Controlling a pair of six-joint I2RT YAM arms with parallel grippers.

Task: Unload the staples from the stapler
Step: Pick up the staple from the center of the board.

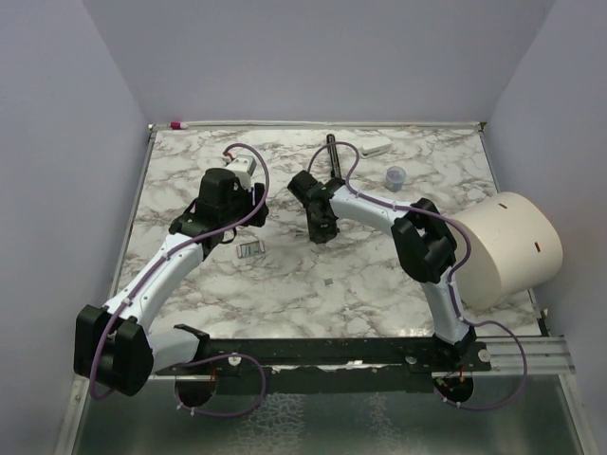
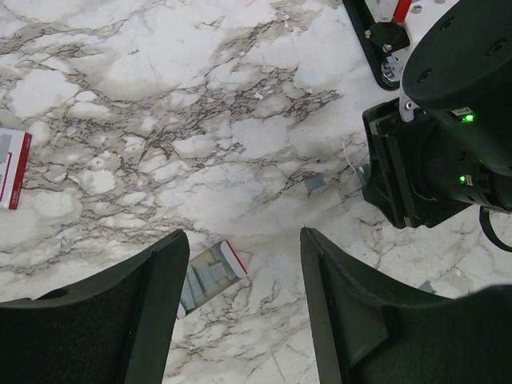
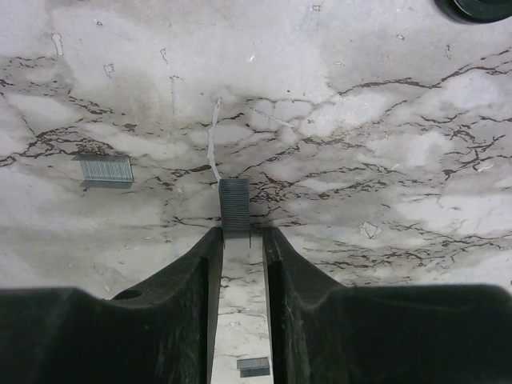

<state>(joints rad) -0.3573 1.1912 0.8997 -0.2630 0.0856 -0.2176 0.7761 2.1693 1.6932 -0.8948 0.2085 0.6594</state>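
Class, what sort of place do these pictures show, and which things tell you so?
Probably a robot test cell, not an office: a left arm and right arm bolted to a rail, plain walls enclosing a marble-patterned table, loose staples.

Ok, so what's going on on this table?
The left gripper hangs open over the small red-and-white box of staples lying on the marble table. The right gripper has its jaws nearly together at the end of a strip of staples; whether they grip it is unclear. More strips lie nearby.
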